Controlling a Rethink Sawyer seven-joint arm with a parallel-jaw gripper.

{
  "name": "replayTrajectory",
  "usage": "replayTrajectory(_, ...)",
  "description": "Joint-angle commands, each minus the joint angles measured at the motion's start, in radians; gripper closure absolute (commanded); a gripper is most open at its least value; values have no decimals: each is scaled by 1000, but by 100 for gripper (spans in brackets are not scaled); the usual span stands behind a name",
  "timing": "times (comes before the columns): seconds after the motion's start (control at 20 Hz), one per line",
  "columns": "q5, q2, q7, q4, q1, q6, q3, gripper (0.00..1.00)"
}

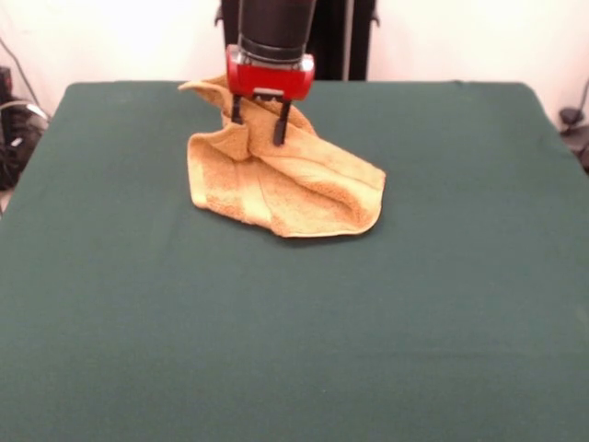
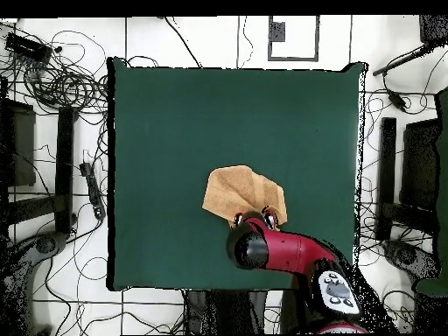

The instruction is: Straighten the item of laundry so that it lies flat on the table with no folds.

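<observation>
The golden-orange towel (image 1: pixel 304 189) lies crumpled on the dark green table (image 1: pixel 276 350), a little beyond its middle. Its near part rests on the cloth in thick folds. Its far part is pulled up into a peak with a flap sticking out to the left. My gripper (image 1: pixel 259 124) comes straight down onto that peak, and its two black fingers (image 1: pixel 281 129) hold a bunch of towel between them. In the overhead view the towel (image 2: pixel 241 188) is an uneven folded patch on the table (image 2: pixel 219 114), and the gripper (image 2: pixel 254 214) is at its edge nearest the robot's base.
The table's edges run near the picture's borders in the front view. Cables and stands (image 2: pixel 61 87) lie on the floor around the table in the overhead view. A dark object (image 1: pixel 14 129) sits off the table's left side.
</observation>
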Motion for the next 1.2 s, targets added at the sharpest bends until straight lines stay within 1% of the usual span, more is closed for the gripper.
replayTrajectory(0.05, 45, 42, 172, 49, 46, 67, 120, 0)
replayTrajectory(0.3, 40, 80, 178, 28, 59, 34, 101, 0)
replayTrajectory(0.5, 56, 98, 196, 21, 73, 29, 93, 0)
replayTrajectory(0.65, 82, 110, 229, 38, 83, 22, 88, 0)
replayTrajectory(0.8, 87, 122, 236, 64, 85, 8, 87, 0)
replayTrajectory(0.95, 81, 152, 232, 75, 65, -12, 81, 0)
replayTrajectory(1.2, 38, 230, 202, 38, 30, -71, 60, 0)
